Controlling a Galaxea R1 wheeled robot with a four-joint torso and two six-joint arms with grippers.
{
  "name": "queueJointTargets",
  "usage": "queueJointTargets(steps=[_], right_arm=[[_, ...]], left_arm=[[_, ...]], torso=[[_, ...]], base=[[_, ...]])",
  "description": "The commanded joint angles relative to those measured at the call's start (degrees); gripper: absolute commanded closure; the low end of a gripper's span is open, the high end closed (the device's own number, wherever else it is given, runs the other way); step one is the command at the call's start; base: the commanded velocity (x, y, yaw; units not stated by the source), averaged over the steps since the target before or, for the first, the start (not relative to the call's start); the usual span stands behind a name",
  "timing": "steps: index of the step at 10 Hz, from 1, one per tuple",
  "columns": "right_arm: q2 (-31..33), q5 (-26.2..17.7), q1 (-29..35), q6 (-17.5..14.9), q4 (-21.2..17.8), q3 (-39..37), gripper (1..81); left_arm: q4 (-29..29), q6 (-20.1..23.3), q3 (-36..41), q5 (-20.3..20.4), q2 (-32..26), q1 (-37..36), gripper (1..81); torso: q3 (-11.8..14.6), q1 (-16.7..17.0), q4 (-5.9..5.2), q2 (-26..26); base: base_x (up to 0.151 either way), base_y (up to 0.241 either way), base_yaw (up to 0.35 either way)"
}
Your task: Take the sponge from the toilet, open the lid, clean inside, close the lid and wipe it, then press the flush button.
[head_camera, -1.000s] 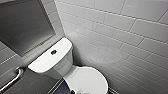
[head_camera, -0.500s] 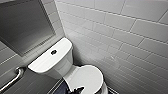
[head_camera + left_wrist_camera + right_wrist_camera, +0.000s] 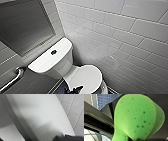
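Over the partly raised lid (image 3: 87, 75) of the toilet (image 3: 61, 63), has just brought the left gripper (image 3: 76, 89) to the near rim, absent a second earlier; cannot tell whether spread or pressed together. Holds the sponge (image 3: 134, 116) pinched in the right gripper (image 3: 134, 139), close before its wrist camera. Points to lid-opening as the step in hand. Shows no brand, label or legible writing.

Grey tiled walls (image 3: 120, 37) carry a framed panel (image 3: 22, 25) and a metal grab bar (image 3: 13, 77).
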State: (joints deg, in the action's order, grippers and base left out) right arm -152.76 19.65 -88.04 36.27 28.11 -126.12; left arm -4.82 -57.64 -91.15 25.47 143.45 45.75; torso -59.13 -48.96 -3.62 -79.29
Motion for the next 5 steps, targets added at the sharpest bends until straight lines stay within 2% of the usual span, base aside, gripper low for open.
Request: queueJointTargets(steps=[1,2,4,5], right_arm=[[0.7,-2.9,-1.0,-0.1,1.6,0.5,81.1],[0.5,-2.9,-1.0,-0.1,1.6,0.5,81.1],[0.4,-3.3,-1.0,-0.1,1.6,0.4,81.1],[0.4,-3.3,-1.0,-0.1,1.6,0.4,81.1]], left_arm=[[-2.7,0.9,1.3,8.5,-3.7,-9.1,1.0],[-3.3,0.9,1.7,8.7,-4.1,-8.8,1.0],[-5.5,0.5,3.5,9.7,-5.4,-8.6,1.0],[-6.0,0.5,4.0,10.7,-6.0,-8.3,1.0]], torso=[[0.0,0.0,0.0,0.0],[0.0,0.0,0.0,0.0],[4.6,0.0,0.0,0.0],[5.6,0.0,0.0,0.0]], base=[[0.0,0.0,0.0],[0.0,0.0,0.0],[0.0,0.0,0.0],[0.0,0.0,0.0]])
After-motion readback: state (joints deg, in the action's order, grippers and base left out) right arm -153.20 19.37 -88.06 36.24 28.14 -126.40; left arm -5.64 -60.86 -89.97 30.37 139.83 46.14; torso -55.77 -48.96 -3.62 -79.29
